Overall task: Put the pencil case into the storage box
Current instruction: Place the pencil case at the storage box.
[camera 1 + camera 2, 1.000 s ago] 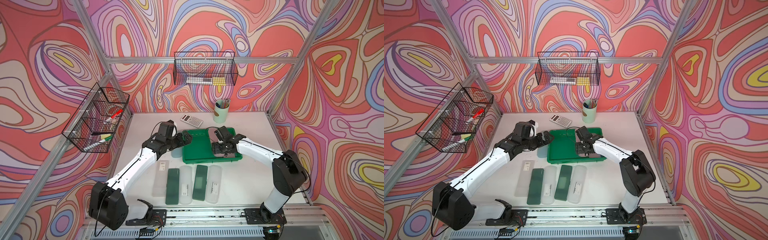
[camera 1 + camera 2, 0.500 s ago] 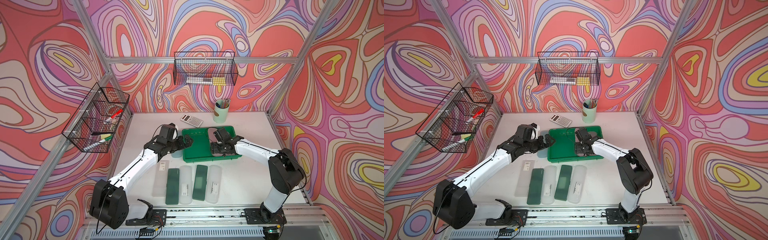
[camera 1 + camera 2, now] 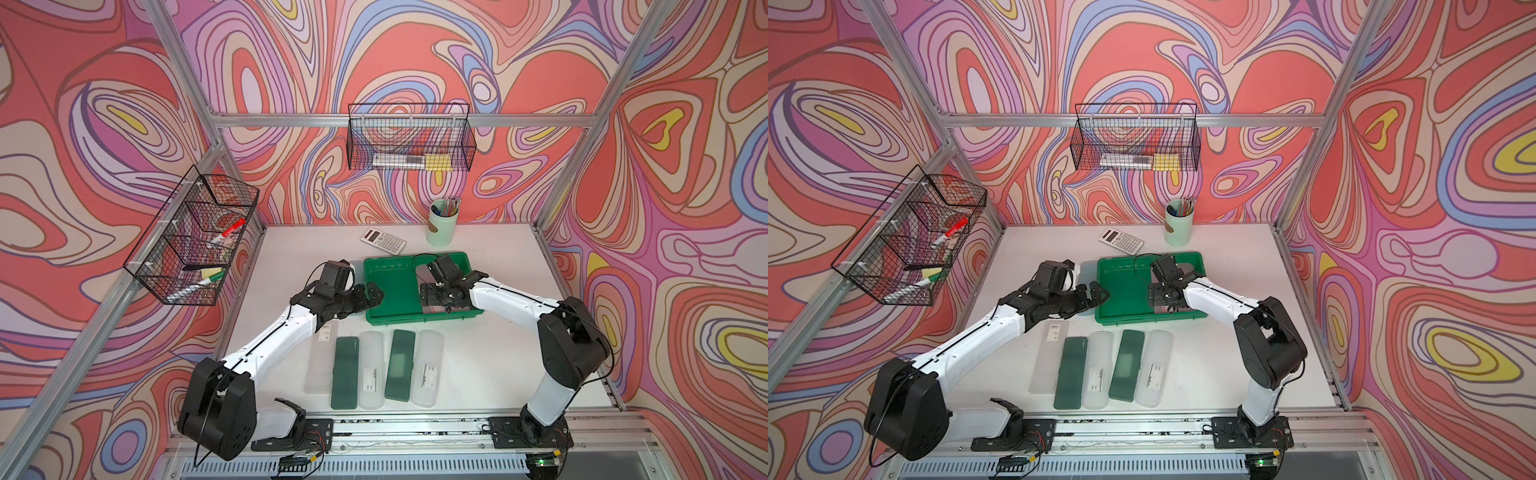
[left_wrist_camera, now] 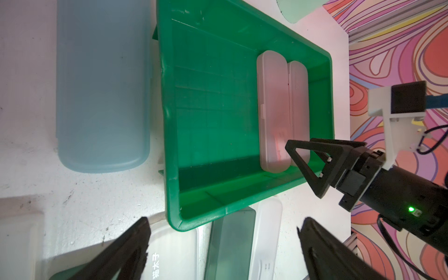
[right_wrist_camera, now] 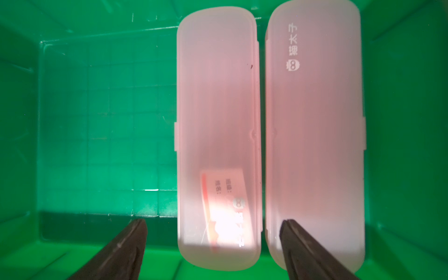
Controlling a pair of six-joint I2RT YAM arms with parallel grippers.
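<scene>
Box (image 3: 392, 286) sits mid-desk (image 3: 498, 353), green and shallow. Pencil case (image 5: 218, 109), frosted pink, lies flat on the box floor in the 3 o'clock half, long axis running 12 to 6. Second case (image 5: 315, 121), same pink, lies parallel just beside it on the 3 o'clock side, near the box wall. The left wrist view shows both, pencil case (image 4: 272, 109) and second case (image 4: 298, 97), with the rest of the box (image 4: 206, 121) floor bare.

Right pincer (image 5: 213, 220) is over the 6 o'clock end of the pencil case. Jaws are wide, one on each side of that end, with a clear gap on the 9 o'clock side, so nothing is gripped. In a top view the right pincer (image 3: 434, 297) is inside the box outline.

Left pincer (image 4: 225, 219) is wide and empty. In both top views the left pincer (image 3: 370, 295) (image 3: 1096, 297) sits at the box's (image 3: 1125, 291) 9 o'clock rim.

Blue case (image 4: 101, 84) lies on the desk at 9 o'clock of the box. Row of cases (image 3: 376, 365), clear and green alternating, is at 6 o'clock of the box. Calculator (image 3: 382, 241) is at 12 o'clock and cup (image 3: 442, 226) at 1 o'clock.
</scene>
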